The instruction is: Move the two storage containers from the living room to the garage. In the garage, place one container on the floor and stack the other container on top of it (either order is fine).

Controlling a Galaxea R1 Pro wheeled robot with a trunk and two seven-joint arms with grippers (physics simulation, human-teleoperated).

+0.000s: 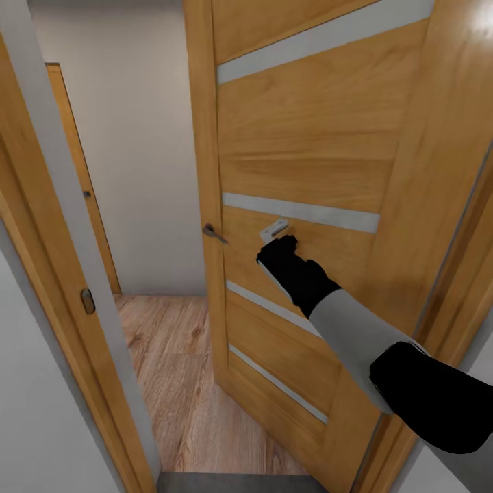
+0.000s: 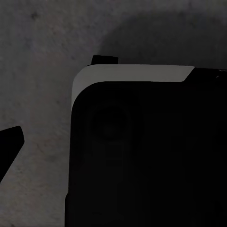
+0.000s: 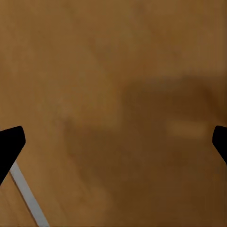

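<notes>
Neither storage container is in view. I stand at a doorway with a wooden door (image 1: 301, 157) swung partly open ahead of me. My right gripper (image 1: 277, 239) reaches forward with its tips against the door panel, just right of the lever handle (image 1: 213, 233). In the right wrist view the two black fingertips (image 3: 10, 142) sit far apart over bare wood, so the gripper is open and holds nothing. In the left wrist view one left finger (image 2: 9, 144) hangs over dark grey speckled concrete floor (image 2: 42, 56), beside my own black and white body (image 2: 142, 156).
The door frame (image 1: 68, 226) with a latch plate stands close on the left. Through the gap lie light wood planks (image 1: 178, 370), a pale wall (image 1: 144, 157) and another wooden door (image 1: 75, 171). A grey concrete strip (image 1: 226, 483) lies at the threshold.
</notes>
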